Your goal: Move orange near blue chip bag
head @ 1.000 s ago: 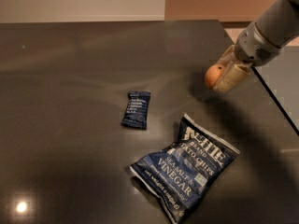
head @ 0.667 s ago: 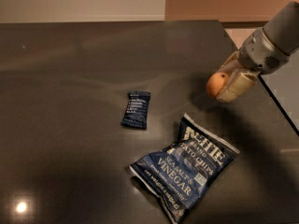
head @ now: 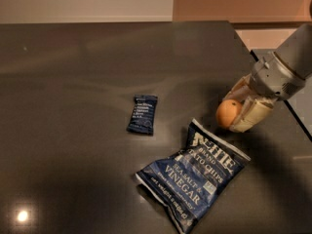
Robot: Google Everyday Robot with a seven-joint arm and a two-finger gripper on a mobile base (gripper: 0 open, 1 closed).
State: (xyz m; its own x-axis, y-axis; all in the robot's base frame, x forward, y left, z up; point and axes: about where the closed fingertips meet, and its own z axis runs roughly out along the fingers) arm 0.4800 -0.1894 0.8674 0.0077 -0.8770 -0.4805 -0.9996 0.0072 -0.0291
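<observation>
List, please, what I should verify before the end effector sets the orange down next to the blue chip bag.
1. Grasp: the small round orange fruit is gripped by the two-finger end effector, over the table's right side: ok.
2. Nearness: the fruit is just beyond the upper right corner of the large crinkled dark-blue chip bag: ok.
3. Fruit touching the dark glossy table: cannot tell.
4. Bare table under the fruit for release: ok.
5. The small dark-blue rectangular bar wrapper lies apart, left of the bag: ok.
</observation>
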